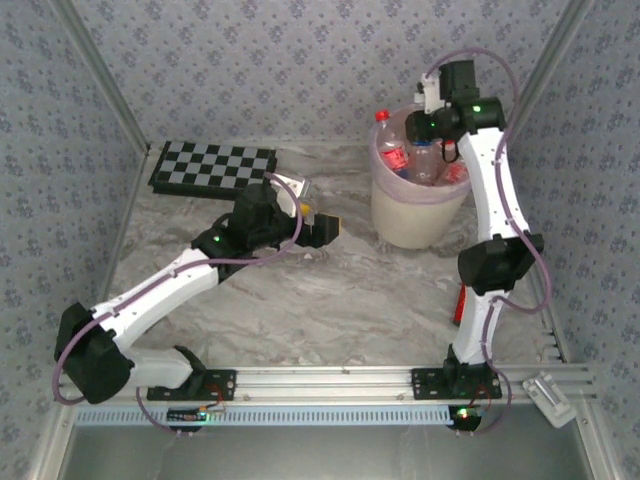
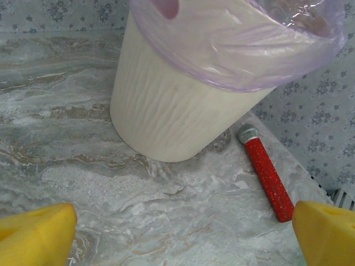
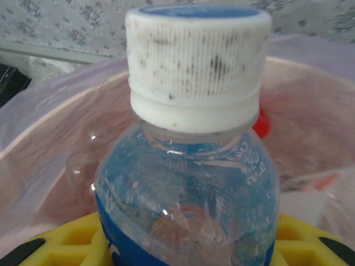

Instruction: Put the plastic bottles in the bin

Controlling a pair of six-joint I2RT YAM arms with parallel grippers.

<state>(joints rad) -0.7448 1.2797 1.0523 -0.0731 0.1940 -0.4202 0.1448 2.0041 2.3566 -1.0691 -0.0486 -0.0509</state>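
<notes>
Above bin (image 1: 415, 215), right claw (image 3: 188, 249) around bottle (image 3: 188, 166)

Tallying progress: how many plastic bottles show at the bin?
3: red-capped bottle at the bin's left rim, white-capped bottle in the right gripper at its middle, red-labelled bottle at its right. Others may be hidden.

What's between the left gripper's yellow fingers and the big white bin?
Marble table with a red microphone on it lies between the left gripper and the bin, in the left wrist view.
</notes>
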